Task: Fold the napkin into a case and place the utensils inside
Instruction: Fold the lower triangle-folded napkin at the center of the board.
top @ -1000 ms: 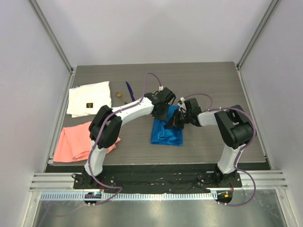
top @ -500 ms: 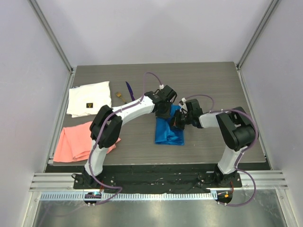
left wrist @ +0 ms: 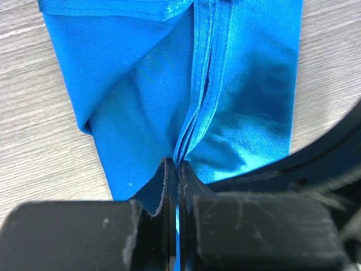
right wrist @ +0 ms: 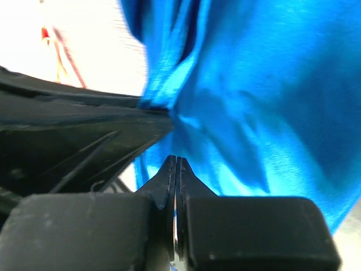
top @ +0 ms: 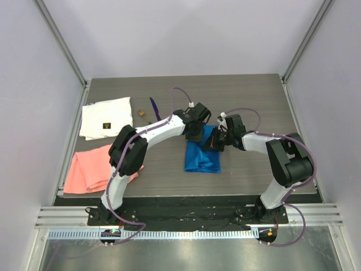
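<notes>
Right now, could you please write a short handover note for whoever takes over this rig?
Left tool: shut, pinching a stacked fold of the napkin.
Right tool: shut but empty, just over the napkin, at its far end close to the left tool.
Napkin: mid-table, partly folded into a narrow blue strip, far end gathered in the left tool.
Utensils: purple utensil and gold-coloured utensil lie on the table at the back left, apart from the napkin.
Done: first folds only.
Left: finish the case, then put both utensils inside.
</notes>
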### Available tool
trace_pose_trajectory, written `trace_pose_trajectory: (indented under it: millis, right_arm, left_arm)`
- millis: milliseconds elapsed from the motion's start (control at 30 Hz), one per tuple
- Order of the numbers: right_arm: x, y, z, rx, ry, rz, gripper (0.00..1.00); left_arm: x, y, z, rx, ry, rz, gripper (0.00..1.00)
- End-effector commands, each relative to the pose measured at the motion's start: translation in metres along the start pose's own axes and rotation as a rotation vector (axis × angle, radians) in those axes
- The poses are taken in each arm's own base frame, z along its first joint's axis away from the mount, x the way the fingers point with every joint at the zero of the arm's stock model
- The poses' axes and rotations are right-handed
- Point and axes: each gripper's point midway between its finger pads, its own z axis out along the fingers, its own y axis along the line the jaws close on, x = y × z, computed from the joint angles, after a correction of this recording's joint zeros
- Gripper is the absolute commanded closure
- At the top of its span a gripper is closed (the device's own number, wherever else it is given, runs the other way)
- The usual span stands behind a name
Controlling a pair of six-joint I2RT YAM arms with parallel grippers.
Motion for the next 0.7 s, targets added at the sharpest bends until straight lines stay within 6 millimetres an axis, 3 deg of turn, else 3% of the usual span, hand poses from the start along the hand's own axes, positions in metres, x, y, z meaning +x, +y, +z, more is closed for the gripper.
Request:
trace_pose_trajectory:
  millis: [0, 133, 333, 533, 667]
  right_arm:
    - [-0.002, -0.015, 0.007, 0.041, 0.002, -0.042, 0.99]
    - [0.007, -0.031, 0.013, 0.066, 0.017, -0.022, 0.99]
    - [0.013, -0.04, 0.017, 0.07, 0.026, 0.002, 0.99]
    - [0.008, -0.03, 0.012, 0.057, 0.01, 0.011, 0.99]
    - [-0.004, -0.021, -0.005, 0.067, -0.024, 0.007, 0.99]
  left_arm:
    - [-0.018, -0.008, -0.005, 0.017, -0.045, -0.028, 1.0]
    - [-0.02, -0.012, -0.003, 0.03, -0.049, -0.035, 1.0]
    - [-0.018, -0.017, 0.007, 0.047, -0.032, -0.052, 1.0]
    - [-0.016, -0.016, 0.017, 0.045, -0.034, -0.055, 1.0]
    - [-0.012, -0.014, 0.022, 0.049, -0.037, -0.057, 1.0]
